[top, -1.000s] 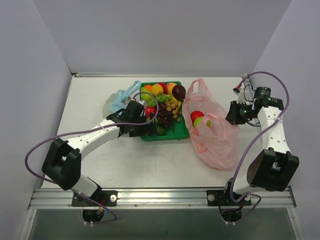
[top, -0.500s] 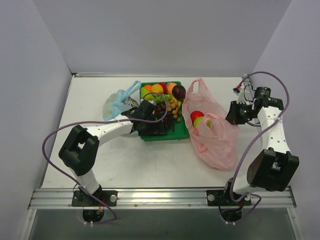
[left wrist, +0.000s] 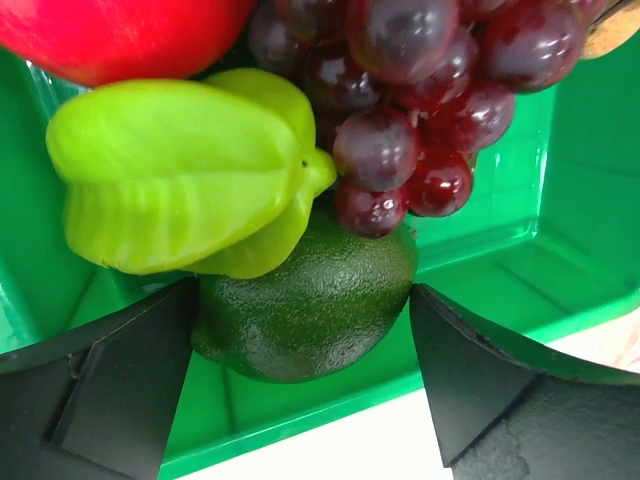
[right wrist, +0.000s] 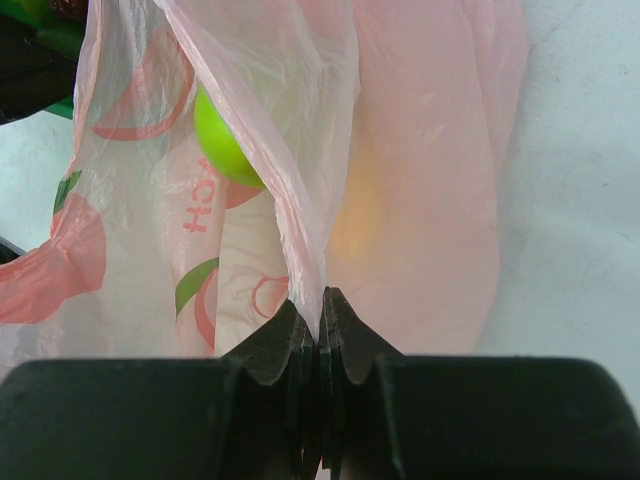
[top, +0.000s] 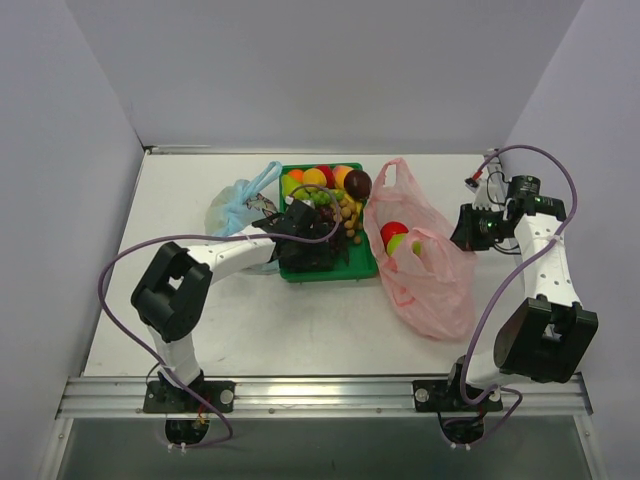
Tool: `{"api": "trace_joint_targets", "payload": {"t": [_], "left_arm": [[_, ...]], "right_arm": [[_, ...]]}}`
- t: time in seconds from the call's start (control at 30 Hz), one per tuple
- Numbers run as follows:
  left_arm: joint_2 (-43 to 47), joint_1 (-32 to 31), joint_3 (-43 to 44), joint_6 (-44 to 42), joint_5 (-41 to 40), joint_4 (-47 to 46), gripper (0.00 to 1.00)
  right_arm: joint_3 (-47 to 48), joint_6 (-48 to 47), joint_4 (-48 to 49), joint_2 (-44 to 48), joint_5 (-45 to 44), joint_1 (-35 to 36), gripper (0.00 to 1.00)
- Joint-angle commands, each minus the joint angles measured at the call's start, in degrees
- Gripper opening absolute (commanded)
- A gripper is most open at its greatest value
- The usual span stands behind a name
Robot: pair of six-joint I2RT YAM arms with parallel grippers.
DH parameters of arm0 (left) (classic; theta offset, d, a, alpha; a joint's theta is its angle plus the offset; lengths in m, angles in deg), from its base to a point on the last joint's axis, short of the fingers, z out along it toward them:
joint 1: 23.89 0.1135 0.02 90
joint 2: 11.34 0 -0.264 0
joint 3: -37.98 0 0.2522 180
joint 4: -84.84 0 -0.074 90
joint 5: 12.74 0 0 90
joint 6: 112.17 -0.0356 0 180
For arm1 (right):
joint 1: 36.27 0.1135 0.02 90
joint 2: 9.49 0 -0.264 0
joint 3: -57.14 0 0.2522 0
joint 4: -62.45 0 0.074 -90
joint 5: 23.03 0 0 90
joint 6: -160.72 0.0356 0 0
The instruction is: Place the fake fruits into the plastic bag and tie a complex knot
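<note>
The green tray (top: 368,272) holds the fake fruits: orange, yellow, a dark round one (top: 358,183), grapes. My left gripper (top: 305,250) is low in the tray's near part. In the left wrist view its fingers (left wrist: 130,390) touch both sides of a dark green fruit (left wrist: 310,310), which lies below a yellow-green star fruit (left wrist: 180,180), purple grapes (left wrist: 420,100) and a red apple (left wrist: 120,30). The pale-pink plastic bag (top: 430,285) lies right of the tray with a red apple (top: 393,233) and a green fruit (right wrist: 225,150) inside. My right gripper (top: 462,228) is shut on the bag's edge (right wrist: 310,250). No knot shows.
A light-blue bag (top: 232,205) lies left of the tray, close behind my left arm. The tray's near rim (left wrist: 300,420) runs just under the left fingers. White walls stand at the back and both sides.
My left gripper has moved right and deeper into the tray's near part, and its arm has swung in. The right arm and the pink bag have not moved.
</note>
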Motion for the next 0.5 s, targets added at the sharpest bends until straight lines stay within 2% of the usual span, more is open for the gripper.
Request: {"api": "trace_joint_targets", "payload": {"t": [0.0, 0.13, 0.17, 0.23, 0.27, 0.3, 0.33, 0.47], "left_arm": [[0.4, -0.31, 3.35, -1.69, -0.71, -1.03, 0.93], [4.78, -2.15, 3.79, -3.36, 1.05, -1.21, 0.85], [5.76, -2.76, 3.44, -3.97, 1.57, -1.56, 0.76], [8.39, -3.38, 2.91, -4.41, 2.55, -2.35, 0.67], [9.19, -3.56, 2.74, -4.76, 2.55, -2.52, 0.55], [10.24, -3.56, 2.82, -4.85, 2.55, -2.27, 0.5], [10.68, -3.56, 3.08, -4.94, 2.55, -1.83, 0.47], [12.35, -3.47, 5.54, -6.08, 2.54, -0.77, 0.48]], "right_arm": [[-0.07, -0.31, -1.97, -0.14, 0.73, -0.24, 0.0], [0.02, -0.4, -2.06, 0.12, 0.73, -0.24, 0.0], [0.02, -0.4, -2.06, 0.12, 0.82, -0.24, 0.0], [0.1, -0.57, -1.88, -0.05, 0.82, -0.24, 0.0], [0.02, -0.66, -1.97, -0.14, 0.82, -0.24, 0.0], [0.02, -0.58, -1.97, -0.14, 0.82, -0.33, 0.0], [-0.07, -0.84, -1.88, -0.05, 0.82, -0.24, 0.0], [-0.07, -0.93, -1.88, 0.21, 0.82, -0.24, 0.0]]}}
